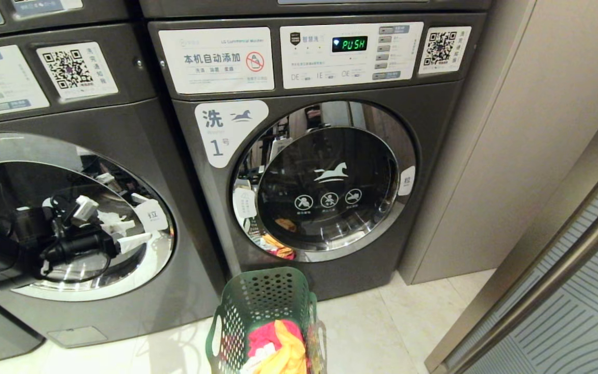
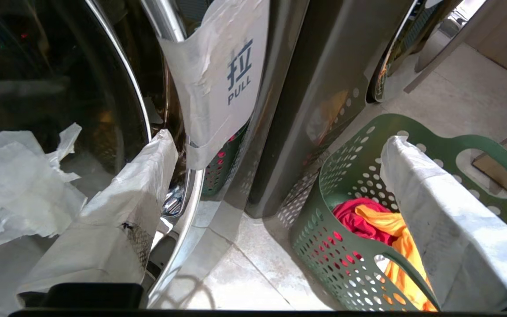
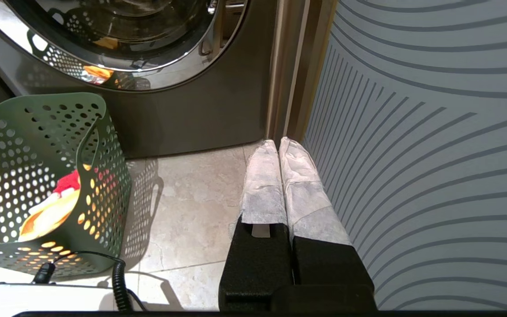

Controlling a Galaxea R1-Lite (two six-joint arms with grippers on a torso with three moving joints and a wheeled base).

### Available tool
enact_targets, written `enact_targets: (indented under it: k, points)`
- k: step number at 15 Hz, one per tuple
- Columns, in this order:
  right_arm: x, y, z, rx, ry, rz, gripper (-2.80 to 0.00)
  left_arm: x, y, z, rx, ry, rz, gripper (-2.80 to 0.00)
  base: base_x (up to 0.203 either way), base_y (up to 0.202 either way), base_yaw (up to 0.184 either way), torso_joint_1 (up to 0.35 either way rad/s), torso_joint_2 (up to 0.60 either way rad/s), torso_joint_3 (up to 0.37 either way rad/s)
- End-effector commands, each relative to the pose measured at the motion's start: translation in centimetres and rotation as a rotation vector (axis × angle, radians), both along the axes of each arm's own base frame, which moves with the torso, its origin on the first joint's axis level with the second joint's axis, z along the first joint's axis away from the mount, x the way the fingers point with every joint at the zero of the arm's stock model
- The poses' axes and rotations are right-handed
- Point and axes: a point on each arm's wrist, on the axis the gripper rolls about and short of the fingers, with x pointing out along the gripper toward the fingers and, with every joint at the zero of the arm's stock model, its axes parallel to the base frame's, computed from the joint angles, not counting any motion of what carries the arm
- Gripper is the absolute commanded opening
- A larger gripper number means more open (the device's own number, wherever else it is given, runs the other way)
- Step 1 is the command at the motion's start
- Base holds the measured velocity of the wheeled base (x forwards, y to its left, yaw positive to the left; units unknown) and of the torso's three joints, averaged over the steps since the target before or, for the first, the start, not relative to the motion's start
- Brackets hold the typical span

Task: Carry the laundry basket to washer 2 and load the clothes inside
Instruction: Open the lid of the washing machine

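Laundry basket on pale tiled floor

- The right gripper hangs low over the pale floor tiles, its white-wrapped fingers pressed together, empty.
- A washer stands behind.
- The laundry basket holds red and yellow-orange clothes.
- A striped panel stands just beside the gripper.
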Motion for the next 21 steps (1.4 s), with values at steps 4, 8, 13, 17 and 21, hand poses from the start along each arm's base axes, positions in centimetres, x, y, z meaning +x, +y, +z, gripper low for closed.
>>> enact_targets:
  k: [4, 8, 13, 17, 21]
  points:
    - [0.0, 0.0, 0.0, 0.000, 0.002, 0.000, -2.80, 1.7, -0.5, -0.5, -0.004, -0.018, -0.024, 0.00, 0.000, 0.000, 0.000, 0.000, 0.00, 0.000]
    - [0.0, 0.0, 0.0, 0.000, 0.002, 0.000, -2.80, 2.5, -0.8, -0.7, 0.000, -0.021, -0.014, 0.00, 0.000, 0.000, 0.000, 0.000, 0.00, 0.000]
    - [0.0, 0.0, 0.0, 0.000, 0.002, 0.000, -2.80, 3.2, -0.9, -1.1, -0.003, -0.023, -0.019, 0.00, 0.000, 0.000, 0.000, 0.000, 0.00, 0.000]
    - [0.0, 0.0, 0.0, 0.000, 0.002, 0.000, -2.80, 3.7, -1.6, -1.6, -0.009, -0.018, -0.035, 0.00, 0.000, 0.000, 0.000, 0.000, 0.00, 0.000]
    - [0.0, 0.0, 0.0, 0.000, 0.002, 0.000, -2.80, 4.3, -1.8, -0.9, -0.044, -0.047, -0.029, 0.00, 0.000, 0.000, 0.000, 0.000, 0.00, 0.000]
